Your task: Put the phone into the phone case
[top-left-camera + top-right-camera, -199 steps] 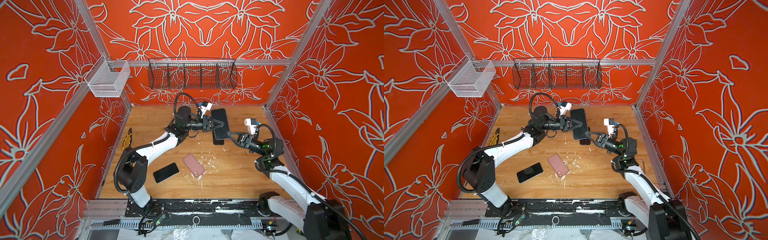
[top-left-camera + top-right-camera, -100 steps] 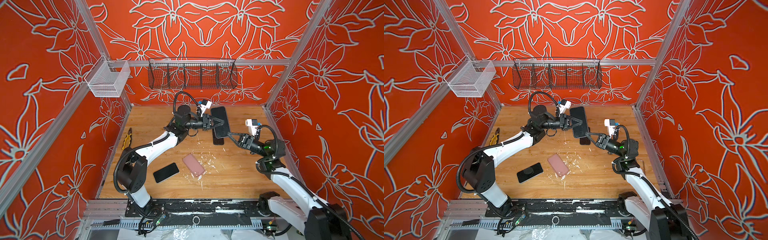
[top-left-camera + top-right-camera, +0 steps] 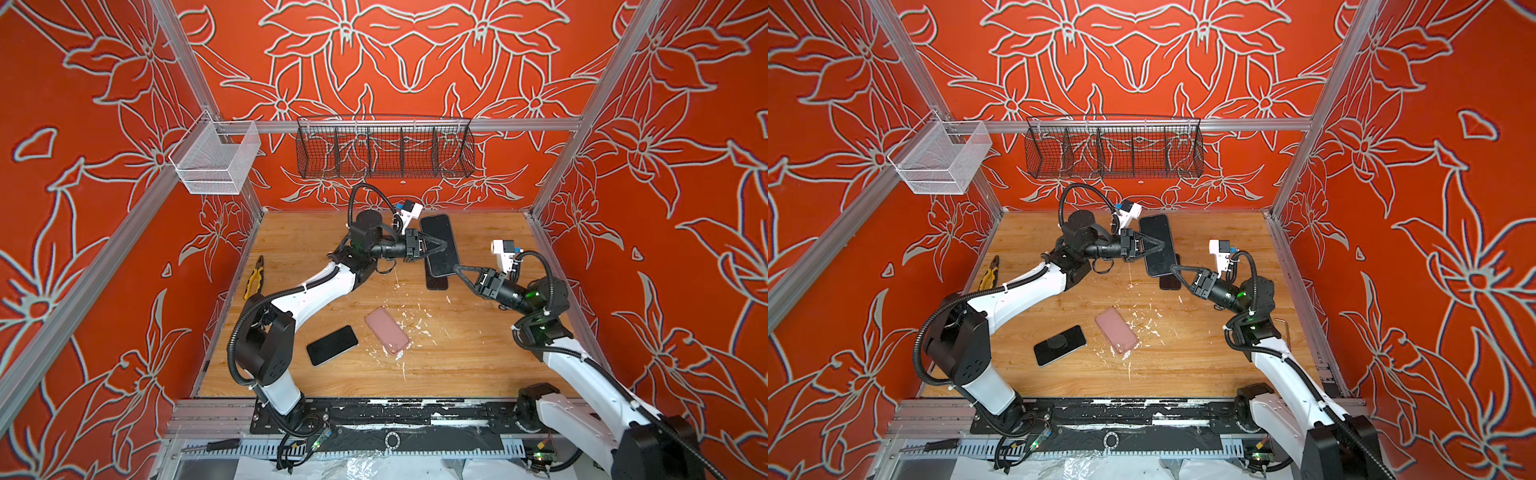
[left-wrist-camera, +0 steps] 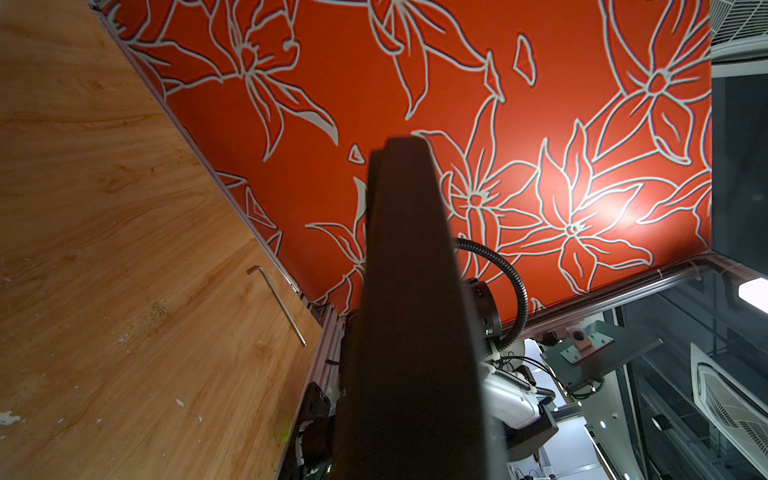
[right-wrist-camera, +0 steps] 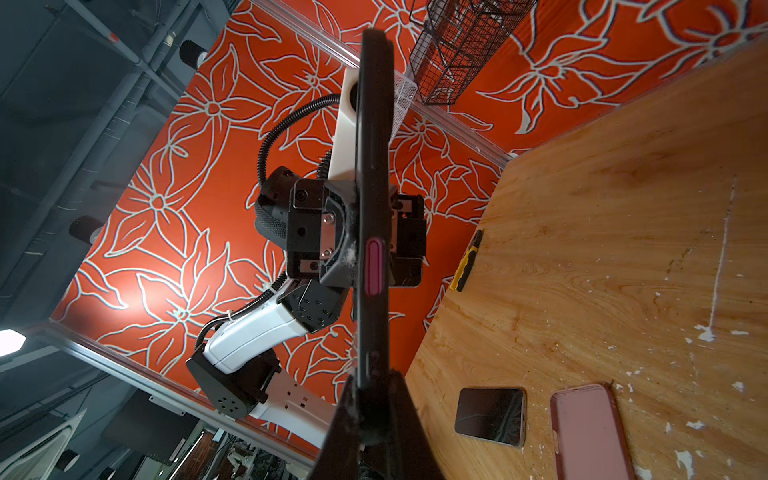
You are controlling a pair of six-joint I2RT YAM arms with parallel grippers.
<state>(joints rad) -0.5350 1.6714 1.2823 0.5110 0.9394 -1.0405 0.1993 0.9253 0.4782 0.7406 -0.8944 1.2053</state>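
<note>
Black phone case (image 3: 434, 226) held in mid-air by both arms.
L gripper (image 3: 442, 245) pinches its long side, R gripper (image 3: 457, 268) pinches its near end, over the table's (image 3: 478, 353) back-centre. Black phone (image 3: 332, 345) & pink case (image 3: 387, 330) lie flat nearer the front, just apart.

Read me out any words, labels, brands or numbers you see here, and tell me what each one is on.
No text can be read in any view.
The held black phone, the pink case, the phone on the table and the pliers show no print, logo or number.
</note>
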